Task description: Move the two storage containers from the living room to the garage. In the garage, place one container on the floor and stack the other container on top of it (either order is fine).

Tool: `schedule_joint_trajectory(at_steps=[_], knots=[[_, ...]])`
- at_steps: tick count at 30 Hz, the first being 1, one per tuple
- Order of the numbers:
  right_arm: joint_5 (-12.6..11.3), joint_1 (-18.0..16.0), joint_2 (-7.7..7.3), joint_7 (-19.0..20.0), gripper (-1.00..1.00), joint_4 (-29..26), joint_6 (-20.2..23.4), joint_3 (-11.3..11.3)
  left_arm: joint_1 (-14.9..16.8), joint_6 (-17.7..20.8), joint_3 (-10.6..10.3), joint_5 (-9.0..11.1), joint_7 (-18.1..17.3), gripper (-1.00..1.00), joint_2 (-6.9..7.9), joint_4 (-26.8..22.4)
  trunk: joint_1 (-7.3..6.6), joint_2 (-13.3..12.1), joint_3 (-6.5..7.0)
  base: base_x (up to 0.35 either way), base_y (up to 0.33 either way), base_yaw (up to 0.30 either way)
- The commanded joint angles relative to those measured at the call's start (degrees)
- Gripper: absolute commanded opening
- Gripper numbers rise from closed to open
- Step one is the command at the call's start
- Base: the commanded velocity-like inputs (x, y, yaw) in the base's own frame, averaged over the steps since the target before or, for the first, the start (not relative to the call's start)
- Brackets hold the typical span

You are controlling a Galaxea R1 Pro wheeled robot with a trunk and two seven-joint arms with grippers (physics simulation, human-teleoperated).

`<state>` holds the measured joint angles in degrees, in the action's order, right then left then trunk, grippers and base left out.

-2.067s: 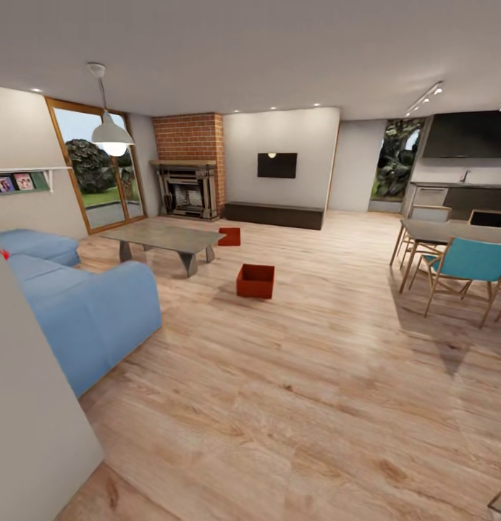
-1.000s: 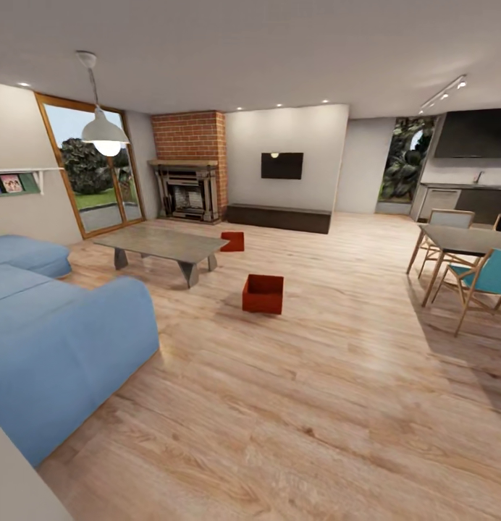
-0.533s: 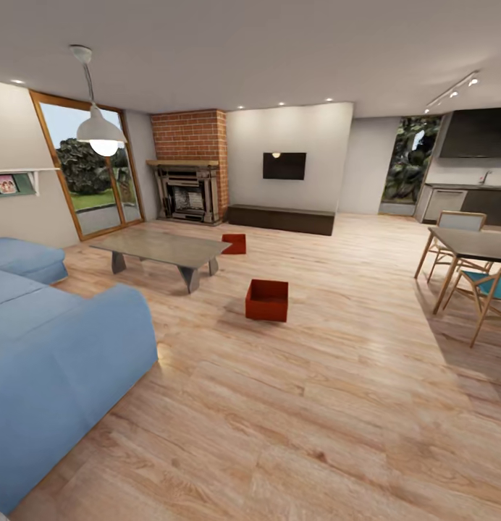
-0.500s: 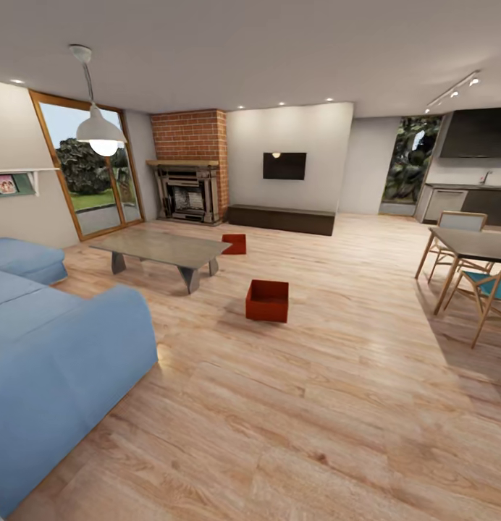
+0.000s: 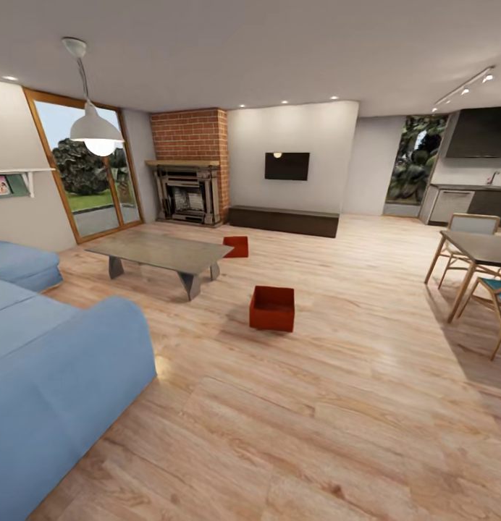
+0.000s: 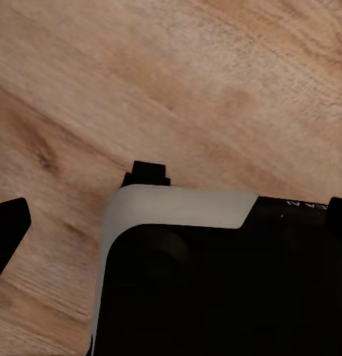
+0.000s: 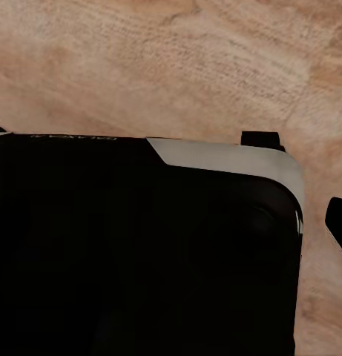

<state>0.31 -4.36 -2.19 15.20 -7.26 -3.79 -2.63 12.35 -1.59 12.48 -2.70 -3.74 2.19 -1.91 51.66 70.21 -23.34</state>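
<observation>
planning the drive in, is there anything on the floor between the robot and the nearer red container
Nothing visible does. The nearer storage container sits on open wood floor straight ahead. The blue sofa and low table lie off to the left, the dining table to the right. The second container sits farther back, beside the low table.

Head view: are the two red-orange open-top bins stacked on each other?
No, the nearer red-orange open-top bin and the farther red-orange bin sit apart on the light wood plank floor.

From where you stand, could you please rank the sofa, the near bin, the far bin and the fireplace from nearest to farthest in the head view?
1. Sofa, left foreground.
2. Near bin, centre floor.
3. Far bin, farther back.
4. Fireplace, back wall.
</observation>
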Motion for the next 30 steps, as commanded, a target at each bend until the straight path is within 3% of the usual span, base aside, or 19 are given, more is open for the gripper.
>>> schedule_joint_trajectory(at_steps=[1, 24, 30], knots=[[0.04, -0.04, -0.01, 0.27, 1.0, 0.05, -0.16, -0.27, 0.04, -0.17, 0.44, -0.28, -0.22, 1.0, 0.01, 0.06, 0.04, 0.03, -0.06, 0.346, 0.1, 0.0], [-0.1, -0.03, 0.0, 0.27, 1.0, 0.05, -0.16, -0.27, 0.04, -0.17, 0.43, -0.28, -0.22, 1.0, 0.01, 0.06, 0.04, 0.03, -0.06, 0.346, 0.049, 0.0], [-0.14, -0.04, -0.01, 0.27, 1.0, 0.05, -0.16, -0.27, 0.04, -0.17, 0.44, -0.29, -0.22, 1.0, 0.01, 0.06, 0.04, 0.03, -0.06, 0.347, 0.0, -0.132]])
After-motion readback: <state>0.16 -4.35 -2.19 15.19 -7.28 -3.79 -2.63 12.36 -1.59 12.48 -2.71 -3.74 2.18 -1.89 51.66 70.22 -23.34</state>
